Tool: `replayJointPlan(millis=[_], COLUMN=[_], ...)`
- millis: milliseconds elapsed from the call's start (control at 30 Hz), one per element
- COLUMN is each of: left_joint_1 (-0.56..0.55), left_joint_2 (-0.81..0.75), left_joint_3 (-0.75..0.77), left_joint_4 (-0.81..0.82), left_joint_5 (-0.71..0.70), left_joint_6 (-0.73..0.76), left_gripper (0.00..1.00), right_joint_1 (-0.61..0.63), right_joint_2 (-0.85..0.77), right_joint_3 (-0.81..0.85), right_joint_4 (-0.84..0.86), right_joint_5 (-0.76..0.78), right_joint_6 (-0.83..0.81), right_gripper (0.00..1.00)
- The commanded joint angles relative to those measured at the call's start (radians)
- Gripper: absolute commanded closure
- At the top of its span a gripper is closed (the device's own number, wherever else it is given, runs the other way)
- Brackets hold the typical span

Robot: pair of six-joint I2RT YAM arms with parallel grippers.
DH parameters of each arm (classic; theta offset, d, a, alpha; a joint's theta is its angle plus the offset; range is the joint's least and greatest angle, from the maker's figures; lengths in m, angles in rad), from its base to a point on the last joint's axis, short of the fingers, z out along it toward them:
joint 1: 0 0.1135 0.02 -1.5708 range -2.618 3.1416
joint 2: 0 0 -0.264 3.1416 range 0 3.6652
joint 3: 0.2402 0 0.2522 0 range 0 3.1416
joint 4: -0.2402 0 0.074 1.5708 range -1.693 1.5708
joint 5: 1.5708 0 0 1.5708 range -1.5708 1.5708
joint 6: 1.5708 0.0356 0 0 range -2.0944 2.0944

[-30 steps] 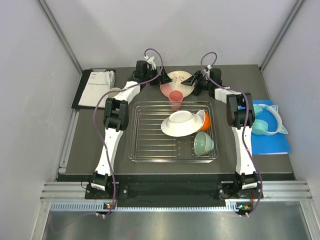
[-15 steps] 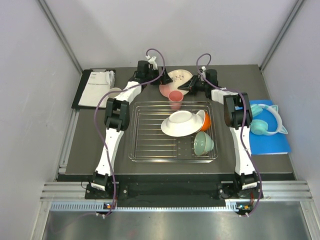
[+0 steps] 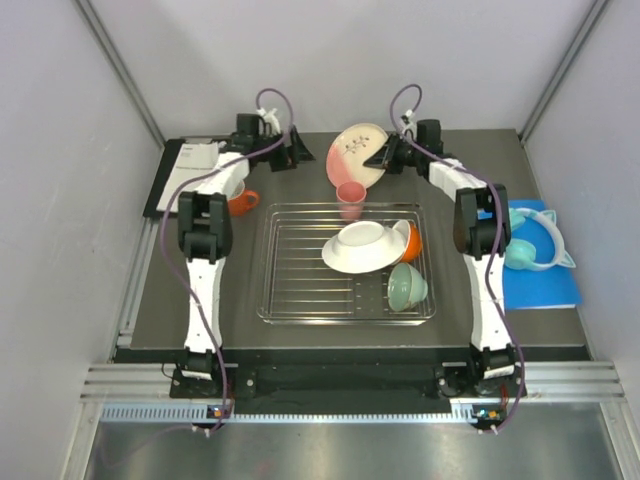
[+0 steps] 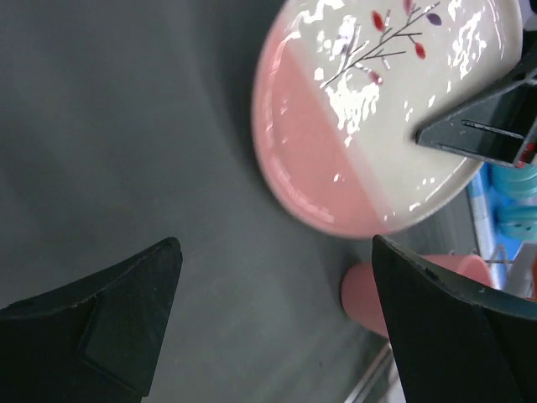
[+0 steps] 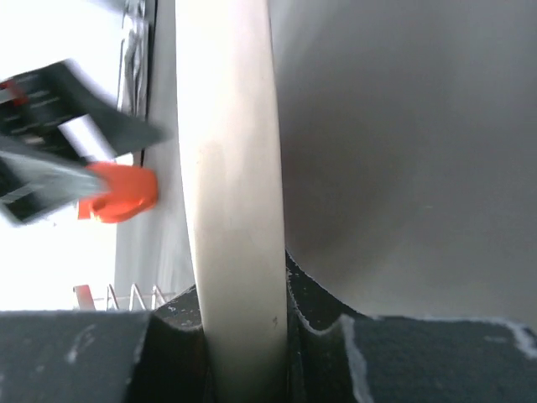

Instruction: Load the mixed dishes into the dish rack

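Observation:
My right gripper point(image 3: 384, 158) is shut on the rim of the beige-and-pink plate with the floral mark point(image 3: 357, 151) and holds it tilted up on edge behind the dish rack point(image 3: 290, 265). The rim point(image 5: 231, 193) stands between the closed jaws in the right wrist view. My left gripper point(image 3: 299, 151) is open and empty, left of the plate point(image 4: 377, 126). The pink cup point(image 3: 350, 198) stands at the rack's far rim. In the rack lie a white bowl on a plate point(image 3: 362, 246), an orange cup point(image 3: 411, 241) and the mint-green bowl point(image 3: 407, 287). An orange mug point(image 3: 241, 201) sits left of the rack.
The white booklet point(image 3: 194, 172) lies at the far left on a black board. Turquoise headphones point(image 3: 537, 247) rest on a blue pad point(image 3: 545, 285) right of the rack. Grey walls close in on the left, right and behind.
My left arm swung away to the left, off the plate, uncovering the orange mug. My right gripper raised the plate more upright on its edge.

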Motion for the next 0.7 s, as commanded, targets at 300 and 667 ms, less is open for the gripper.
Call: replayJointPlan(millis=[300,667], left_joint_1=[0.184,0.202], left_joint_2=[-0.576,-0.918], left_joint_3=[-0.191,-0.38], left_joint_4=[-0.187,-0.478], left_joint_5=[0.063,-0.007], left_joint_6=[0.099,0.292], left_gripper=[0.01,0.01], right_joint_1=[-0.08,0.119], right_joint_2=[-0.406,-1.133], right_joint_3=[0.115,-0.272], right_joint_4=[-0.035,-0.251], right_joint_5=[0.073,0.275], right_joint_6=[-0.154,-0.555], right_gripper=[1.0,1.0])
